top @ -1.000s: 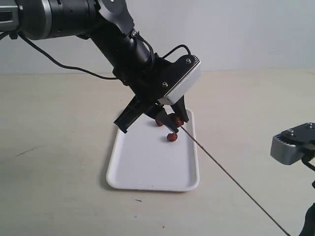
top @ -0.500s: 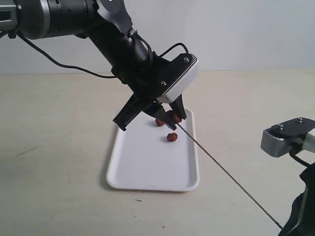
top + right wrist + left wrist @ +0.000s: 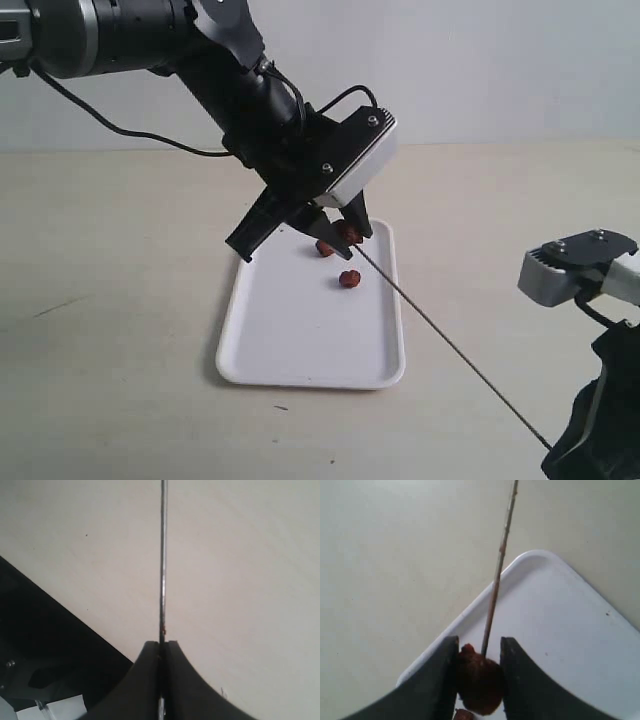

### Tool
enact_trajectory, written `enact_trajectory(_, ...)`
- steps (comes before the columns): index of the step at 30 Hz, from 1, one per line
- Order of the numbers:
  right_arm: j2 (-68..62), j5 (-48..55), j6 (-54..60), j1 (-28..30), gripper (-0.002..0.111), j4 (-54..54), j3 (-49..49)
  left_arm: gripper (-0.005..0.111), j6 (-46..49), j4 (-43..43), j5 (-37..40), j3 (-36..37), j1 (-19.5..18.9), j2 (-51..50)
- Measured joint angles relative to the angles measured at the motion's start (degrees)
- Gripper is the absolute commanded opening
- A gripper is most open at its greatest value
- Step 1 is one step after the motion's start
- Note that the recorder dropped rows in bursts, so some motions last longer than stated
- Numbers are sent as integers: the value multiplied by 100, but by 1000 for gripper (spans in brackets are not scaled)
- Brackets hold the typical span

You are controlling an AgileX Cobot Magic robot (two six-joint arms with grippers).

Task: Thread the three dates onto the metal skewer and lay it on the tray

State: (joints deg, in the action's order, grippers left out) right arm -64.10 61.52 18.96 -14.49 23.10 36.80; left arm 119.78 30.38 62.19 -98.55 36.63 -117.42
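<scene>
- The left gripper is clamped on one wrinkled reddish-brown date, above the far end of the flat white rectangular tray.
- The thin dark metal skewer slants off the tray's right side to the right gripper, which is pinched tight on its end. Its tip meets the held date.
- A second date and a third date lie on the tray's far half.
- The date is probably soft and light, so gripping its flanks leaves the centre free. The slim, slick rod may flex when held so far back.
</scene>
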Motion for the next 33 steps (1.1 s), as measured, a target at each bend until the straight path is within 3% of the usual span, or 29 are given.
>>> enact_trajectory(13, -277, -793, 544, 0, 0, 326, -5, 29, -19, 7, -28, 0, -3, 0)
enact_trajectory(21, -1100, -1093, 708, 0, 0, 432, 816, 29, -19, 179, 47, 0, -3, 0)
enact_trajectory(33, -1447, -1341, 914, 0, 0, 777, 861, 30, -19, 223, 82, 0, -3, 0)
